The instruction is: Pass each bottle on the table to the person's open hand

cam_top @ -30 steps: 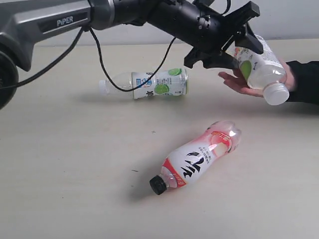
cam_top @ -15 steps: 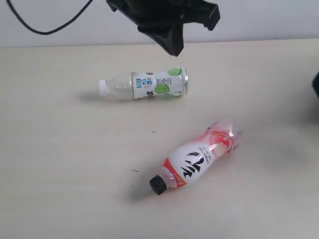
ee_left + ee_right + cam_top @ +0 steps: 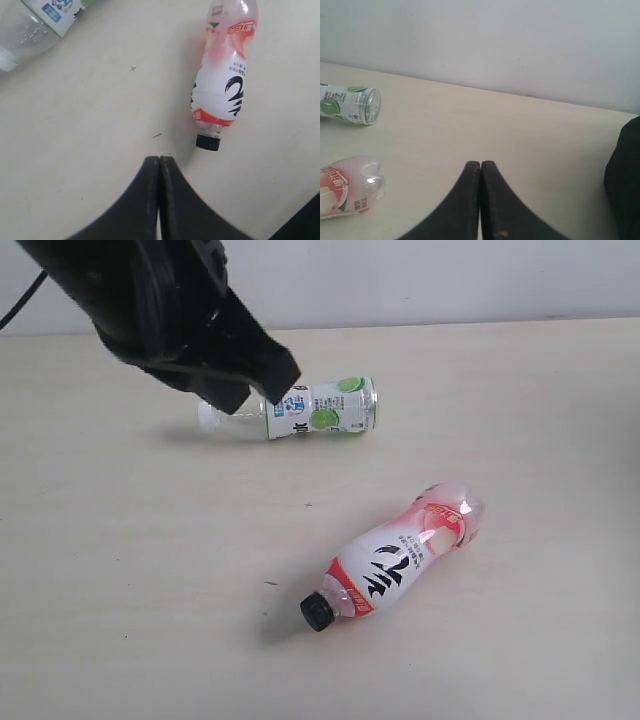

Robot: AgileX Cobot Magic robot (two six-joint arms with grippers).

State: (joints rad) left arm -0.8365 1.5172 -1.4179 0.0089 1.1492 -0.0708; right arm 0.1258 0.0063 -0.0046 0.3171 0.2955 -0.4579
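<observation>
Left gripper (image 3: pixel 159 165) is shut and empty, jaws pressed tip to tip. A second ago it was letting go of another lime bottle into the person's hand at the 3 o'clock edge of the exterior view. Now that hand and bottle are out of shot, and the left arm (image 3: pixel 150 310) has swung back to 10 o'clock. Read that as one handover done. Right gripper (image 3: pixel 480 167) is closed on nothing too.

You've got two bottles left in view, both lying flat on the table (image 3: pixel 120 570). The lime-label bottle (image 3: pixel 318 407) sits at 12 o'clock from table centre, cap toward 9 o'clock, with the arm's dark bulk overlapping its neck. The black-capped pink bottle (image 3: pixel 400 558) lies at 5 o'clock from it, well apart, cap toward 7 o'clock.

The arm is blurred in the exterior view, but it isn't touching the lime one; it's well above. That looks like your next pick. You'll need the jaws apart before descending, and the open hand back in reach. The dark shape (image 3: pixel 625 175) at the edge of the right wrist view may be the sleeve.
</observation>
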